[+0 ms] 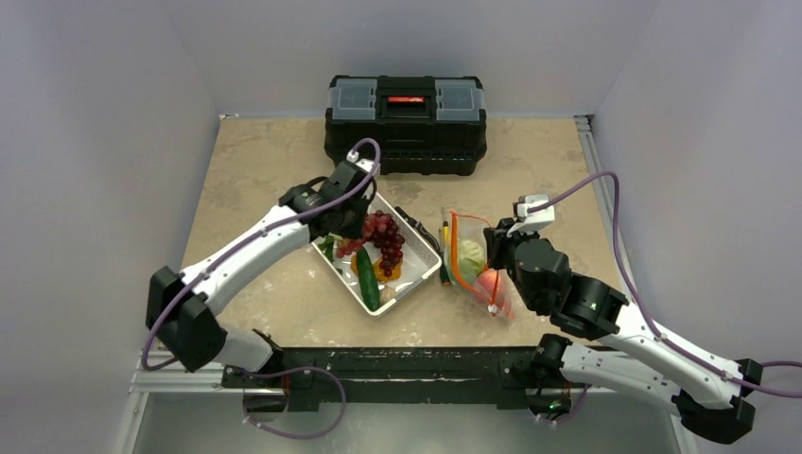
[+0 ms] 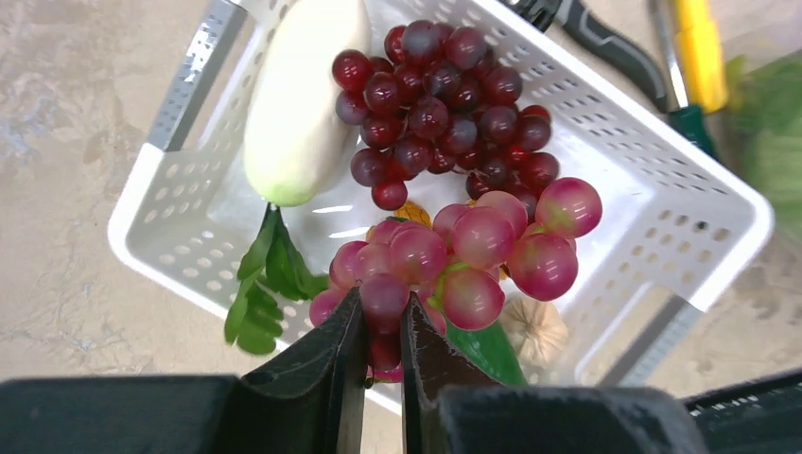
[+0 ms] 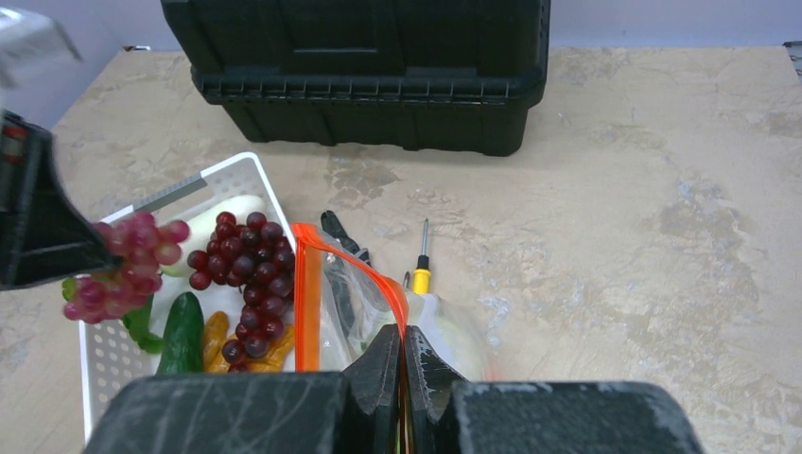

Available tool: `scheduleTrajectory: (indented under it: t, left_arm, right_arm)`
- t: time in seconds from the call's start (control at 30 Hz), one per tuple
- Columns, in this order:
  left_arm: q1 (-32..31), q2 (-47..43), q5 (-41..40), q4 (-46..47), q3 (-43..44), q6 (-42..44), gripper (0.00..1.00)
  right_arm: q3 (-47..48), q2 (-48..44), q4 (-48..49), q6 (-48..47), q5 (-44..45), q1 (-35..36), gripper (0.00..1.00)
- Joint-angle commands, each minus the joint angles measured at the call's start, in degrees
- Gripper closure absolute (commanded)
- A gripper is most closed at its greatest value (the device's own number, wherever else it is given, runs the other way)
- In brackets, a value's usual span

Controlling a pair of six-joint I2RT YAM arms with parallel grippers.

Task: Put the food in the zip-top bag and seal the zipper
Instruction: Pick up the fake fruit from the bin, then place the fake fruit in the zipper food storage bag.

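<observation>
The left end effector [image 2: 383, 312] is pressed together on one grape of a bunch of pale pink plastic grapes [image 2: 482, 241], which is over the inside of the white slotted plastic basket [image 2: 653, 161]. In this basket lie a bunch of dark red grapes [image 2: 444, 104], a white oblong piece [image 2: 303, 85] and a green cucumber [image 3: 180, 336]. Just beside the basket, on the side of the right arm, the clear crinkly zip-top bag [image 3: 355, 293] lies on the beige worktop [image 1: 284, 303]. The right end effector [image 3: 402, 364] is closed on the bag's orange-red zipper strip [image 3: 305, 293]. A pale green cabbage [image 1: 470, 253] is inside the bag.
</observation>
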Motion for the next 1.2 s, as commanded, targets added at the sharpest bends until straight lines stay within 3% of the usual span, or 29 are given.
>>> scheduleTrajectory:
  t: [0.0, 0.17, 0.33, 0.5, 0.57, 0.63, 0.77, 0.87, 1.17]
  left_arm:
    - [-0.1, -8.4, 1.2, -1.6, 1.3, -2.3, 1.00]
    - [-0.1, -17.2, 11.2, 1.4, 2.4, -7.7, 1.00]
    - [-0.1, -25.4, 27.1, 20.6, -4.6, -21.9, 1.00]
    - [-0.6, -25.9, 32.0, 40.6, -14.0, -43.2, 1.00]
    - [-2.5, -25.4, 30.3, 50.8, -18.1, -50.5, 1.00]
    - [-6.6, -25.2, 23.8, 60.3, -23.2, -54.2, 1.00]
    - [-14.2, -23.0, 10.2, 75.3, -29.0, -54.8, 1.00]
    - [-17.8, -19.2, 4.4, 88.7, -32.5, -56.1, 1.00]
    - [-23.6, -12.1, -1.8, 93.8, -30.9, -56.7, 1.00]
  right_arm:
    - [0.2, 0.2, 1.9, -0.2, 0.7, 0.3, 1.00]
    - [0.0, 0.1, 2.1, 0.2, 0.4, 0.3, 1.00]
    - [-0.4, -0.3, 3.0, 1.3, -0.8, 0.3, 1.00]
    - [-0.2, -0.2, 3.1, 1.9, -1.7, 0.3, 1.00]
    - [-0.3, -0.3, 3.2, 2.0, -1.9, 0.3, 1.00]
    - [-0.2, -0.6, 3.2, 2.1, -1.9, 0.3, 1.00]
    - [-0.3, -0.8, 3.8, 2.5, -2.8, 0.3, 1.00]
    - [-0.1, -0.5, 3.8, 2.9, -3.4, 0.3, 1.00]
    - [0.5, -0.5, 4.0, 3.3, -3.9, 0.3, 1.00]
